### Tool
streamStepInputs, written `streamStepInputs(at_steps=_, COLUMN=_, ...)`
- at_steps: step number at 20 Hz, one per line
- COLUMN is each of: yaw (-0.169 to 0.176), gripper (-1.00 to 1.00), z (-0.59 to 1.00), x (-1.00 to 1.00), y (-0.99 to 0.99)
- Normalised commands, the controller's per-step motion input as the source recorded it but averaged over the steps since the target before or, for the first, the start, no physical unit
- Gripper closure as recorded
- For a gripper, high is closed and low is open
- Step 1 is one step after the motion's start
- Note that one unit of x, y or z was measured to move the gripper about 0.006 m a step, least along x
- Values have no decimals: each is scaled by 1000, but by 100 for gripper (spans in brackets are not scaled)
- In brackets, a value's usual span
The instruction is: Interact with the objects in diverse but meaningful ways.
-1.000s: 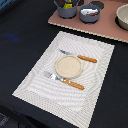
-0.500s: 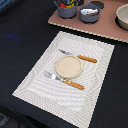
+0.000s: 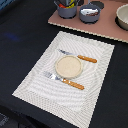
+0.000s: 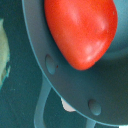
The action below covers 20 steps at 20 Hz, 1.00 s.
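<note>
In the wrist view a red tomato (image 4: 80, 30) lies inside a grey pot (image 4: 60, 92), seen very close; one looped pot handle (image 4: 42, 107) shows. A pale yellowish thing (image 4: 2, 55) sits at the picture's edge, outside the pot. No gripper fingers show in the wrist view. In the exterior view two grey pots stand at the back: one (image 3: 67, 10) holds small colourful items, the other (image 3: 89, 12) holds something pale. The arm and gripper are out of the exterior view. The fish and sausage cannot be made out.
A striped placemat (image 3: 45, 85) lies on the dark table with a round beige plate (image 3: 68, 66), a knife (image 3: 80, 57) and a fork (image 3: 65, 81), both orange-handled. A pinkish board (image 3: 107, 27) at the back carries the pots and a white bowl (image 3: 122, 17).
</note>
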Motion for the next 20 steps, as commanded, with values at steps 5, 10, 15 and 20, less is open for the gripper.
streamStepInputs(at_steps=5, yaw=0, gripper=-100, z=338, x=-70, y=0)
streamStepInputs(at_steps=10, yaw=0, gripper=-100, z=178, x=-5, y=0)
streamStepInputs(at_steps=15, yaw=0, gripper=-100, z=14, x=-7, y=-15)
streamStepInputs(at_steps=20, yaw=-19, gripper=-100, z=0, x=0, y=-113)
